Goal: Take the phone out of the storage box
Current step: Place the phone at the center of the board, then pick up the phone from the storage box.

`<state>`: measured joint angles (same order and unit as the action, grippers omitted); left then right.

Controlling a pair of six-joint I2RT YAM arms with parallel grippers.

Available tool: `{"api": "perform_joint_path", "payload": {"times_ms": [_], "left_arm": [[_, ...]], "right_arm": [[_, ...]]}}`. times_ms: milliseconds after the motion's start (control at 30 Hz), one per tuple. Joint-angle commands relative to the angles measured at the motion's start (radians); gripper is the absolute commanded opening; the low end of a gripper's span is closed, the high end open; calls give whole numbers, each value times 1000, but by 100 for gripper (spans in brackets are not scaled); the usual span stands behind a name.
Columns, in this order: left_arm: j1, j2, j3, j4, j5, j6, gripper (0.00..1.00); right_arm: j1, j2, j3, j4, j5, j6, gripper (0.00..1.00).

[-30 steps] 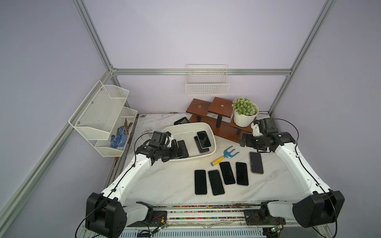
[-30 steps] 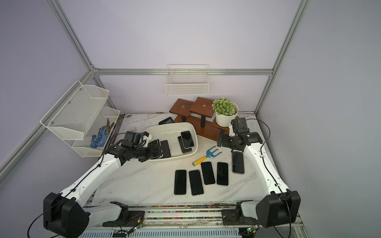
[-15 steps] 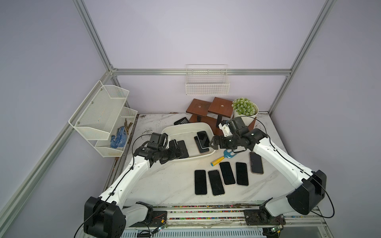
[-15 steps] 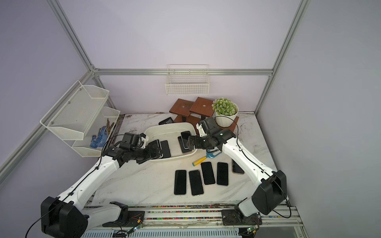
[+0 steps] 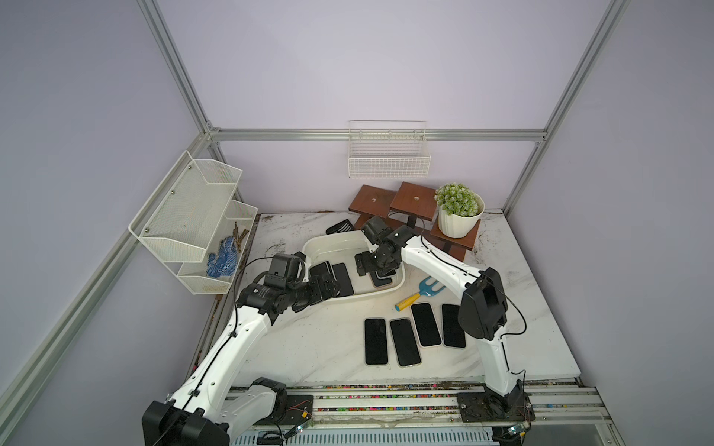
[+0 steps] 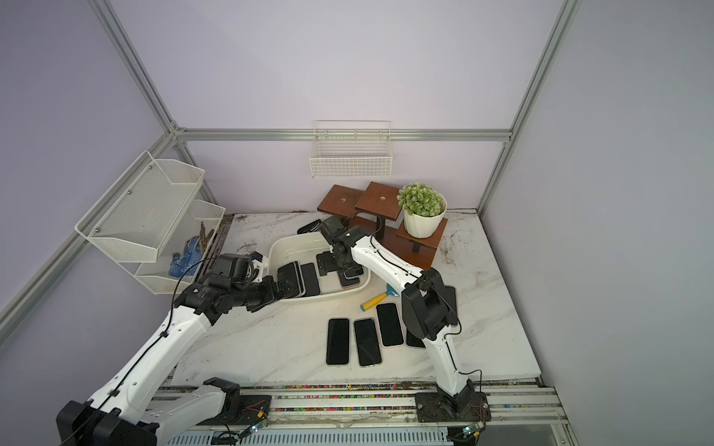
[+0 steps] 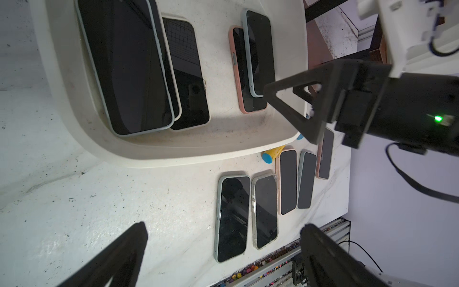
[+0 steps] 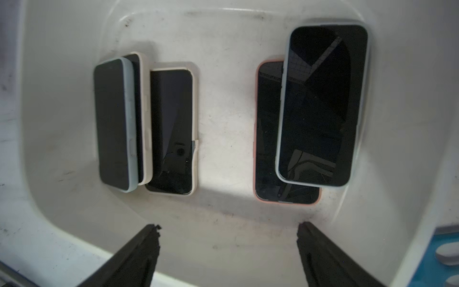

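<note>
- The storage box (image 5: 315, 247) was seen as a shallow white plastic tub with rounded corners and a rolled rim. Its smooth floor was smudged with dirt.
- It was set on the white marble-patterned table (image 5: 309, 347).
- Five flat phones with rounded corners and glossy black screens were counted inside it, all face up.
- At the box's right end, a pale-blue-cased phone (image 8: 323, 104) was laid partly over a pink-cased phone (image 8: 267, 129).
- At the left end, a left stack (image 8: 116, 124) was formed by a pale-blue case over a cream one, with a single cream-cased phone (image 8: 171, 129) just beside it.
- The right gripper (image 8: 228, 227) was held over the box's interior, its black ridged fingers spread wide with nothing between them.
- The left gripper (image 7: 224, 226) was likewise released and empty, near the box's left end.
</note>
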<state>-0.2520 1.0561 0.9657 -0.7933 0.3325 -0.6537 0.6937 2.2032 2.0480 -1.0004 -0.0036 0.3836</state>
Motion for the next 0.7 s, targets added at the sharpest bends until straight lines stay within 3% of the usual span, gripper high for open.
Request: {"api": "perform_joint_path", "payload": {"times_ms": [0,433,667], "left_arm": [[13,-44,-25,-32,-12,6,99],[48,-84,-46,-105,-44,42,99],[62,-81,-39,-123,-58,63,99]], "right_arm": [[-3,70,91,-88,71,-9,92],[-15,254,197,-84,19,-14,91],[-15,314,217,-55,-142,-11,89]]}}
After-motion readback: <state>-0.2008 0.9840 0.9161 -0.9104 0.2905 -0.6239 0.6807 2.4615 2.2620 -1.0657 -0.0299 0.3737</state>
